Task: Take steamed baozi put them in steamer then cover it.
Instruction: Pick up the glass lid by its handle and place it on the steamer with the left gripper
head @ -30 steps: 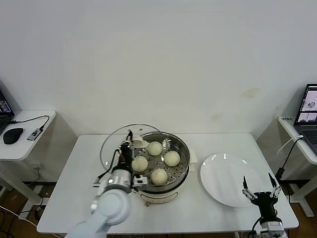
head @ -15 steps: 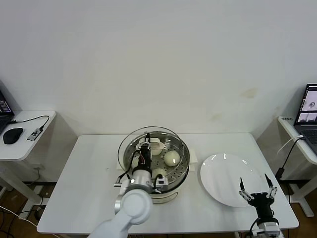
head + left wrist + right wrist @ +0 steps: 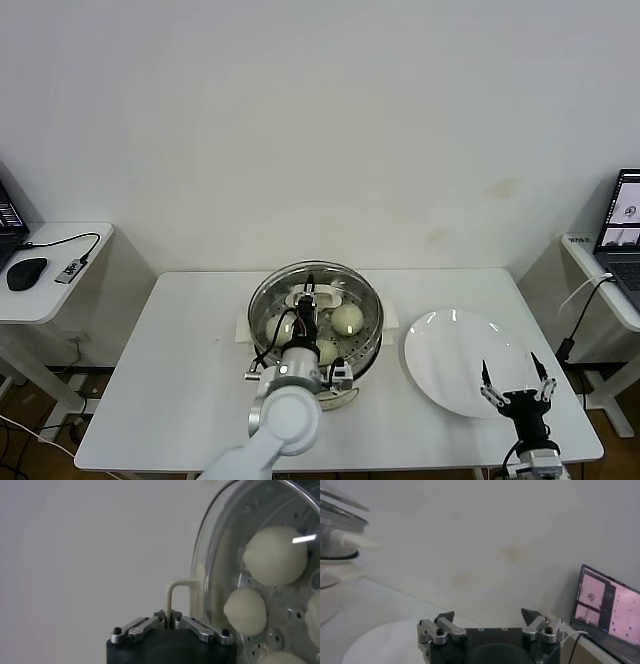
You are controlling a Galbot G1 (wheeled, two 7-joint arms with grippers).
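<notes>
Glass and steel meet at the middle of the table (image 3: 180,330): the cover (image 3: 315,275) sits over the steamer (image 3: 368,345), held by its cream bar handle (image 3: 176,594) in the left gripper (image 3: 306,303), whose jaws are clamped shut on that handle. Through the glass the baozi (image 3: 346,319) lie on the perforated tray inside the pot; the left wrist view shows three of them (image 3: 274,556) behind the lid's metal rim, with a sliver of a fourth at the frame's edge.

Whether the rim is fully seated on the pot cannot be told from these views; in the head view the lid looks roughly centred.

To finish this step well, I judge the lid should be lowered level, its rim matched to the pot's all the way round, so no edge rides up on the wall. Only once it rests under its own weight should the jaws let go, and the gripper should then back out level, toward the front, off the handle (an upward pull could drag the lid askew or tip it onto the buns).

Off to the side, the right gripper (image 3: 516,395) waits with jaws spread wide and empty, at the near edge of the bare white plate (image 3: 440,350), well apart from the pot.
</notes>
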